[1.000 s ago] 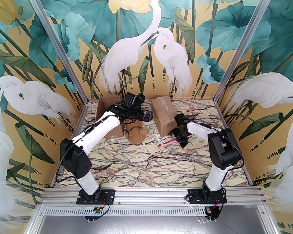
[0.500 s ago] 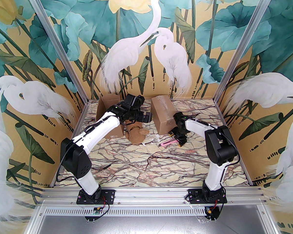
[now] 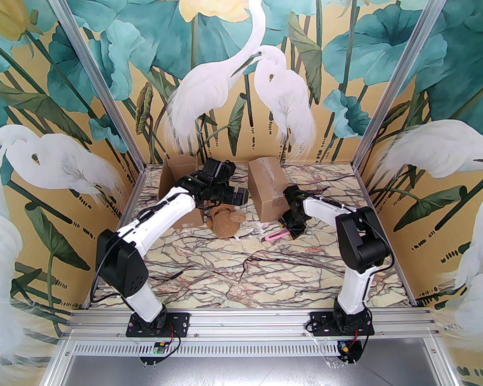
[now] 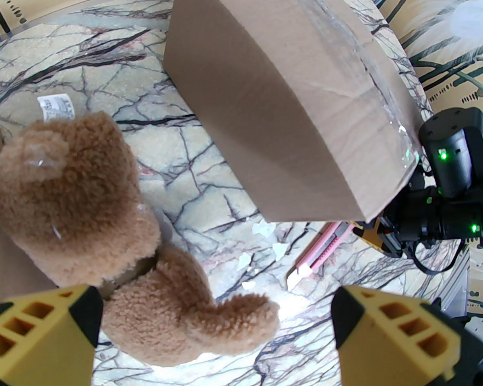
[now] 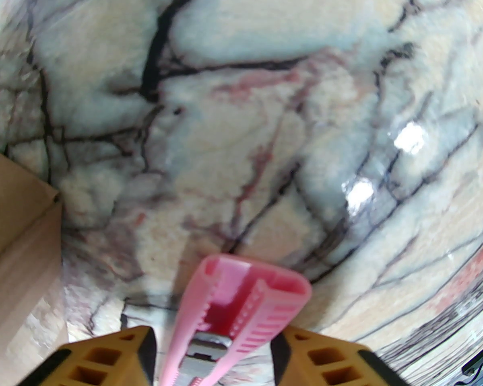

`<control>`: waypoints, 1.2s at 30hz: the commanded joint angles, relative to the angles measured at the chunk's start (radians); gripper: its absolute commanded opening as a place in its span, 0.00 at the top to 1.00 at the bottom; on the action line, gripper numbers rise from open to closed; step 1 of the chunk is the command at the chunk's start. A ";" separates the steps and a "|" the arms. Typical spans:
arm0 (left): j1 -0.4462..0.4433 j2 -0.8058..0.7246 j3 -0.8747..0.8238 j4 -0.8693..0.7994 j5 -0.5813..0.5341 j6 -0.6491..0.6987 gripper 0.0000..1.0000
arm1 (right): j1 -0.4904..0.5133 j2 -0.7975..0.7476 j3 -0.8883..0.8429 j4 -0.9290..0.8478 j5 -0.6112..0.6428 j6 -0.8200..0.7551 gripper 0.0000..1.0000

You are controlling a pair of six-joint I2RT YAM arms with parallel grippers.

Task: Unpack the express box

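Note:
The express box (image 3: 267,193) is a brown carton sealed with clear tape, standing at the back of the table; it also appears in the left wrist view (image 4: 290,107). A pink utility knife (image 3: 274,236) lies on the marble just in front of it. My right gripper (image 3: 290,230) is down over the knife's rear end. In the right wrist view the knife (image 5: 241,316) sits between the yellow fingers (image 5: 108,360), with a thin gap still showing on the left side. My left gripper (image 3: 235,196) hangs wide open above a tan teddy bear (image 4: 84,223).
An opened carton (image 3: 181,193) stands at the back left, behind my left arm. The teddy bear (image 3: 225,222) lies between the two cartons. Small white scraps (image 4: 265,247) litter the marble near the knife (image 4: 318,255). Painted walls enclose the table on three sides.
My right gripper has shifted left and down onto the pink knife, and its jaws have narrowed around it. The left arm has drawn back slightly, still open.

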 commanded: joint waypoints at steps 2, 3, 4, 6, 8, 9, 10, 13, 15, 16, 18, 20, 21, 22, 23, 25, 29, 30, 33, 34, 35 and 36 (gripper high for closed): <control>0.012 -0.036 -0.018 0.016 -0.006 -0.003 0.01 | 0.012 0.044 -0.036 -0.037 0.008 0.013 0.55; 0.012 -0.037 -0.020 0.016 -0.005 -0.002 0.01 | 0.013 0.045 -0.037 -0.039 0.009 0.013 0.56; 0.013 -0.039 -0.022 0.016 -0.005 -0.002 0.00 | 0.012 0.043 -0.036 -0.040 0.010 0.014 0.57; 0.012 -0.044 -0.026 0.019 -0.008 -0.002 0.01 | 0.013 0.041 -0.037 -0.044 0.014 0.015 0.58; 0.015 -0.046 -0.030 0.020 -0.009 -0.004 0.01 | 0.012 0.037 -0.035 -0.053 0.024 0.015 0.58; 0.015 -0.047 -0.032 0.020 -0.009 -0.004 0.01 | 0.011 0.031 -0.036 -0.058 0.027 0.014 0.59; 0.015 -0.049 -0.033 0.021 -0.009 -0.005 0.01 | 0.010 0.025 -0.036 -0.063 0.032 0.013 0.59; 0.016 -0.052 -0.038 0.024 -0.011 -0.005 0.01 | 0.001 0.002 -0.043 -0.079 0.051 0.007 0.59; 0.016 -0.052 -0.039 0.024 -0.009 -0.005 0.01 | -0.012 -0.012 -0.051 -0.088 0.057 0.001 0.60; 0.017 -0.053 -0.039 0.024 -0.010 -0.006 0.00 | -0.021 -0.018 -0.059 -0.090 0.063 -0.003 0.59; 0.016 -0.052 -0.039 0.026 -0.009 -0.006 0.00 | -0.041 -0.028 -0.074 -0.091 0.064 -0.010 0.60; 0.018 -0.052 -0.036 0.028 -0.009 -0.007 0.00 | -0.059 -0.037 -0.083 -0.096 0.071 -0.020 0.60; 0.017 -0.051 -0.036 0.028 -0.009 -0.008 0.01 | -0.068 -0.043 -0.086 -0.102 0.083 -0.030 0.60; 0.018 -0.052 -0.035 0.028 -0.009 -0.008 0.01 | -0.079 -0.053 -0.089 -0.109 0.095 -0.043 0.60; 0.018 -0.052 -0.035 0.027 -0.009 -0.009 0.01 | -0.089 -0.060 -0.093 -0.111 0.105 -0.055 0.60; 0.018 -0.054 -0.035 0.025 -0.011 -0.007 0.00 | -0.115 -0.074 -0.101 -0.121 0.117 -0.087 0.60; 0.019 -0.059 -0.036 0.020 -0.017 -0.003 0.01 | -0.169 -0.081 -0.104 -0.142 0.138 -0.167 0.59; 0.019 -0.058 -0.035 0.020 -0.016 -0.004 0.00 | -0.182 -0.076 -0.100 -0.150 0.148 -0.183 0.58; 0.019 -0.056 -0.031 0.017 -0.016 -0.004 0.01 | -0.195 -0.072 -0.092 -0.153 0.154 -0.209 0.51; 0.019 -0.058 -0.029 0.015 -0.016 -0.004 0.01 | -0.193 -0.077 -0.096 -0.144 0.146 -0.212 0.47; 0.019 -0.058 -0.029 0.016 -0.017 -0.003 0.01 | -0.194 -0.080 -0.100 -0.137 0.138 -0.205 0.44; 0.021 -0.059 -0.029 0.016 -0.019 -0.003 0.01 | -0.192 -0.087 -0.109 -0.128 0.131 -0.192 0.42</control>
